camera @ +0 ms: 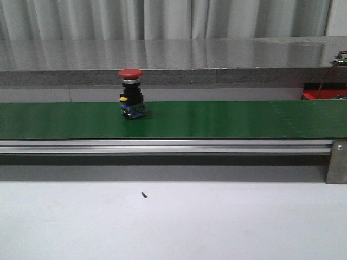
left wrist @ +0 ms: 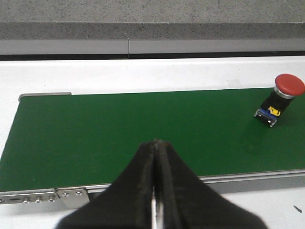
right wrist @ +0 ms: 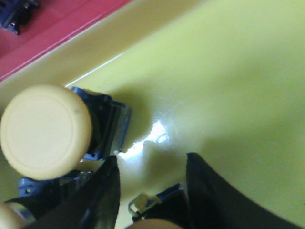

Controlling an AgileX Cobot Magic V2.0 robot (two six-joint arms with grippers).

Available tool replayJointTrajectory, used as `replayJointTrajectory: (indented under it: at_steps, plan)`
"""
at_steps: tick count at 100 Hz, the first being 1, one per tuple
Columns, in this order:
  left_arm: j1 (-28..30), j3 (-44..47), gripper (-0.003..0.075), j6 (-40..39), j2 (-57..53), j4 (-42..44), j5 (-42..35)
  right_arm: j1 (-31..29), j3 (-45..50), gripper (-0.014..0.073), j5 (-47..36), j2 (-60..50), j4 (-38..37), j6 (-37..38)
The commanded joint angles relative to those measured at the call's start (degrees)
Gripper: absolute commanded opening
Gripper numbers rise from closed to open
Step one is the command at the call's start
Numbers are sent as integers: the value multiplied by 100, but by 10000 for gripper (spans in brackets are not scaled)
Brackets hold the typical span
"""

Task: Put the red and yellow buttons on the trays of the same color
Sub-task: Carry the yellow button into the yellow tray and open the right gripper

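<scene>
Red button [camera: 131, 93] sits upright on the green belt [camera: 227, 119], waiting; our left gripper [left wrist: 155, 143] hovers pinched closed. Right gripper [right wrist: 151, 168] grips something over the yellow tray [right wrist: 228, 81], beside a yellow button [right wrist: 45, 131].

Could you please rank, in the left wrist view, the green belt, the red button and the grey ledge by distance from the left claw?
1. Green belt, right under the shut left claw.
2. Red button, on the belt, off to one side.
3. Grey ledge, beyond the belt.
</scene>
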Motion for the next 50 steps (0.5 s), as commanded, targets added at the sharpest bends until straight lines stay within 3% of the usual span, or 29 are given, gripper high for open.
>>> replayJointTrajectory:
  at_steps: [1,32,50]
  plan:
    - [-22,-150,-20,7,-62,-173,-306,-32,-130,132,-210,-145,113,-34]
    - [-22,-150,-20,7,-62,-173,-306,-32,-130,149,1,-137,113,-39]
    - [-22,-150,-20,7,-62,-173,-306,-32,-130,404,63,-137,113,-39]
